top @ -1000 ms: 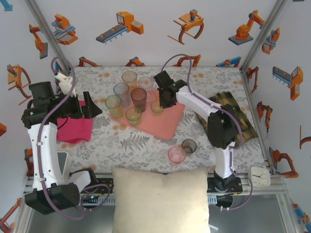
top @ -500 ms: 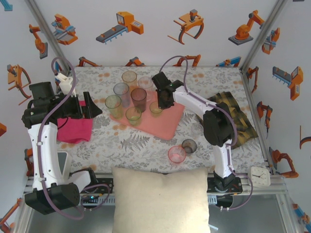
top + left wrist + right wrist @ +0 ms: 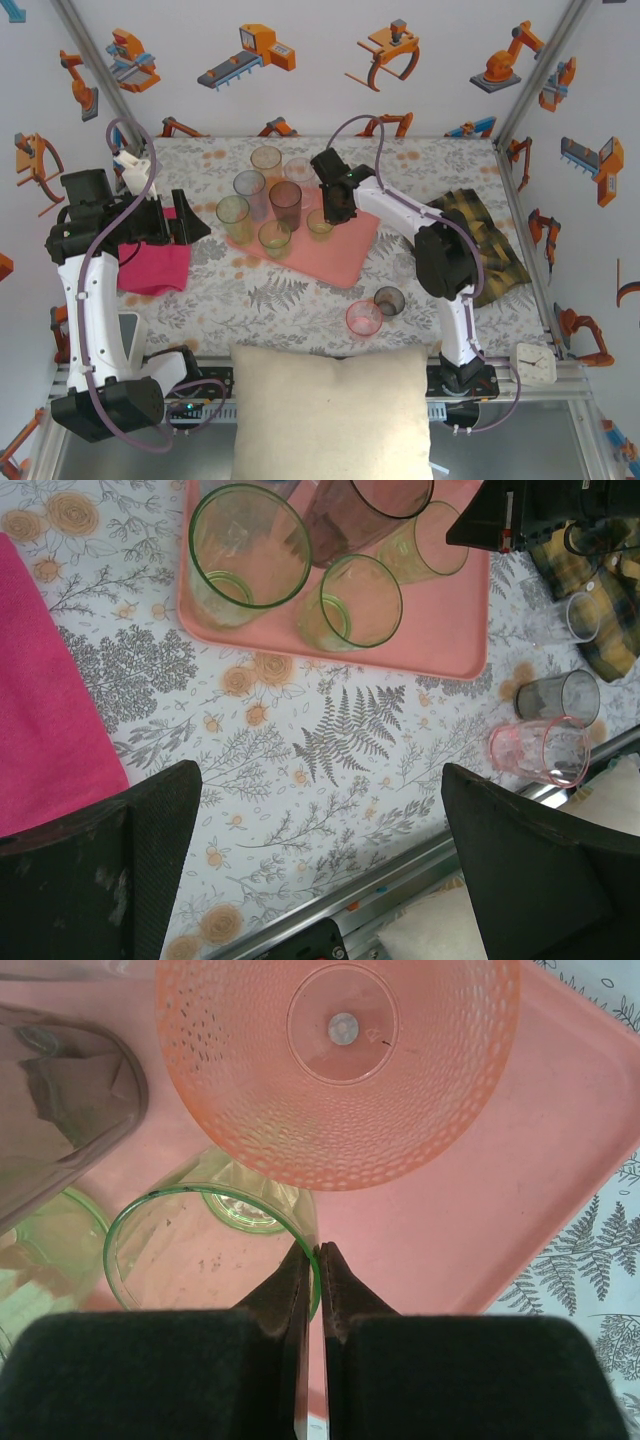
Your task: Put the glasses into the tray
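Green glass (image 3: 200,1260) sits on salmon tray (image 3: 500,1160), rim pinched btwn right gripper (image 3: 315,1252) fingers. Left gripper (image 3: 320,780) spread wide, empty. Risk: pulling away w/o releasing tips it into dimpled orange glass (image 3: 340,1060) just beside.

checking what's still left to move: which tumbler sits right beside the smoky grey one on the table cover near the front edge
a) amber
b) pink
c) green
b: the pink tumbler sits right beside the smoky grey tumbler on the floral table cover, both off the tray.
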Tool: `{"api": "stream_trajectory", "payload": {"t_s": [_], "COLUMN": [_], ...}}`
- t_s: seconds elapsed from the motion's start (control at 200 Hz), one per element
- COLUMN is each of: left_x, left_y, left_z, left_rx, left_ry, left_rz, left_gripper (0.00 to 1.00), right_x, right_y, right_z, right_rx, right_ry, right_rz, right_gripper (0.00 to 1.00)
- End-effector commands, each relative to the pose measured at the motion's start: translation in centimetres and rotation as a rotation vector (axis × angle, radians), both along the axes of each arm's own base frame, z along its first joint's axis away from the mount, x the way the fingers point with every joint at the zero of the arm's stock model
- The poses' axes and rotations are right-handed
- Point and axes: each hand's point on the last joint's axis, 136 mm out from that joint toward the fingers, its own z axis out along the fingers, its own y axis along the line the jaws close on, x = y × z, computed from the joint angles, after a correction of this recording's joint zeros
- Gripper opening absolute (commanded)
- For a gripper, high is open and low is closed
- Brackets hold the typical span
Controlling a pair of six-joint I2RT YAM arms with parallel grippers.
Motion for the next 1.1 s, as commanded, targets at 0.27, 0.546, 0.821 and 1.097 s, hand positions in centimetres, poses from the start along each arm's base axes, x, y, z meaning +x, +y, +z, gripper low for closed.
{"api": "stream_trajectory", "payload": {"t_s": [0.27, 0.546, 0.821, 1.097], "left_x": [-0.3, -0.4, -0.4, -0.4], "left_y": [-0.1, -0.1, -0.1, -0.2], "left_z": [0.3, 0.3, 0.4, 0.6], "left_rx": [-0.001, -0.001, -0.002, -0.004], "left_ry": [-0.025, -0.026, -0.028, -0.032], "left_rz": [-0.011, -0.011, -0.011, -0.011], "left_gripper": [0.97, 0.97, 0.97, 0.97], "right_x": [0.2, 0.4, 0.4, 0.2], "right_y": [0.3, 0.4, 0.4, -0.2], "right_z": [0.7, 0.9, 1.1, 2.6], "right_rx": [-0.001, -0.005, -0.004, -0.014], "right_ry": [-0.018, -0.017, -0.018, -0.043], "right_rz": [-0.008, -0.003, -0.003, -0.005], "right_gripper": [0.12, 0.19, 0.25, 0.29]}}
